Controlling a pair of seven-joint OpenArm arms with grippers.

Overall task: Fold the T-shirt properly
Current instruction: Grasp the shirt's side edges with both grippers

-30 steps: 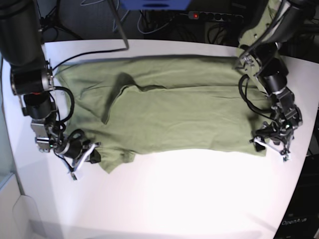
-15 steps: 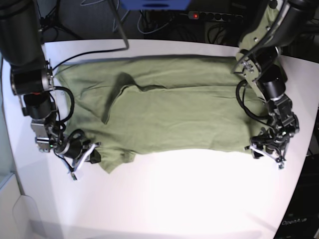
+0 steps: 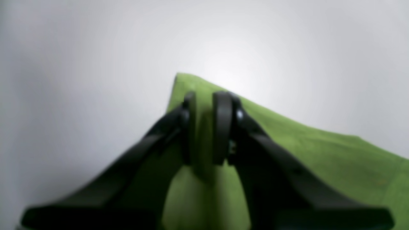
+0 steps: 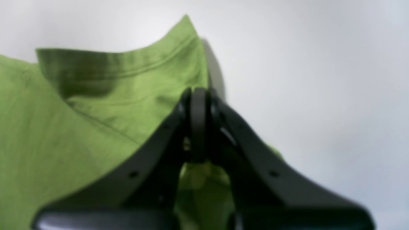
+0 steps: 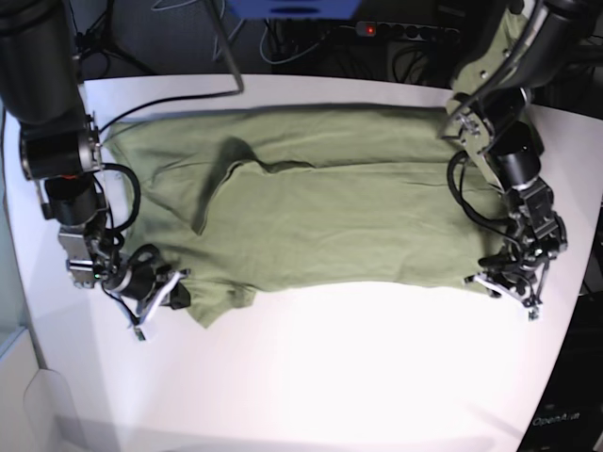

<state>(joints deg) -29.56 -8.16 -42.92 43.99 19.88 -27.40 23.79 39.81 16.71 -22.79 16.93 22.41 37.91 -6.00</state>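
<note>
T-shirt: olive-green, spread flat across the white table, reaching from one gripper to the other; a small raised fold sits on the half nearer the right gripper.
Right gripper: at the shirt's near corner by the sleeve – in the wrist view its jaws are pressed together with no gap, and a bunch of green cloth sits caught between them. A stitched hem curves just ahead of the tips.
Left gripper: at the opposite near corner of the shirt. The wrist view shows the two pads close together with a narrow strip of green cloth between them – slightly open over the fabric; the corner's point pokes out just beyond the tips.
Table: bare white surface lies to the outer side of each gripper.
</note>
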